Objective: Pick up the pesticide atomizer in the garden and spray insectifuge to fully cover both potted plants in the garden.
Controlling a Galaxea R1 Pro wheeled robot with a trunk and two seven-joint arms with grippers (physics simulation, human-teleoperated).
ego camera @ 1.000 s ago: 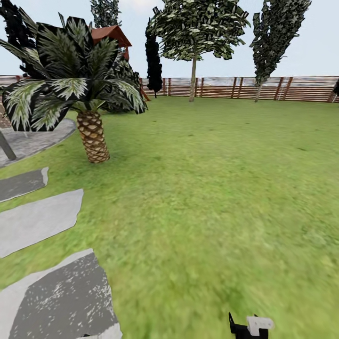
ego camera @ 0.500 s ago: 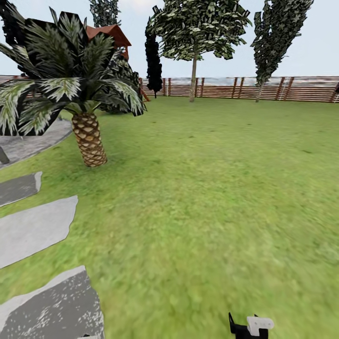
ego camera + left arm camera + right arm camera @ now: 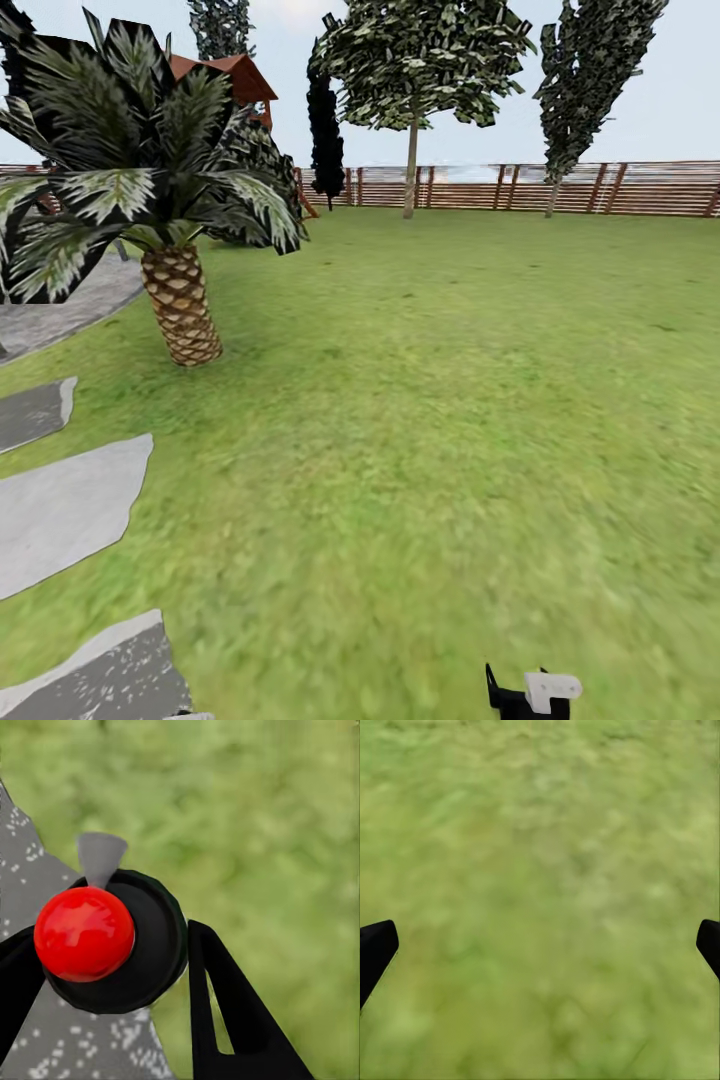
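In the left wrist view my left gripper [image 3: 112, 971] is shut on the pesticide atomizer [image 3: 154, 945]. The atomizer has a round black body, a glossy red ball on top and a short grey nozzle. Its black fingers [image 3: 225, 1012] press the body from both sides, above the edge of a grey stone and grass. My right gripper [image 3: 540, 945] hangs open over bare lawn, with only its two black fingertips [image 3: 373, 945] showing at the sides. The potted plants are out of view. The garden lawn [image 3: 450, 400] stretches ahead.
A palm with a scaly brown trunk [image 3: 180, 305] stands ahead on the left beside a grey paved patio [image 3: 60, 305]. Grey stepping stones [image 3: 60, 510] run along the left. Trees and a brown slatted fence [image 3: 520, 187] close the far side. A black-and-white robot part [image 3: 530, 692] shows at the bottom.
The whole head view has shifted: the palm and stepping stones slide left and the near stone slips down out of frame, so the camera has moved. The grippers hold as before.
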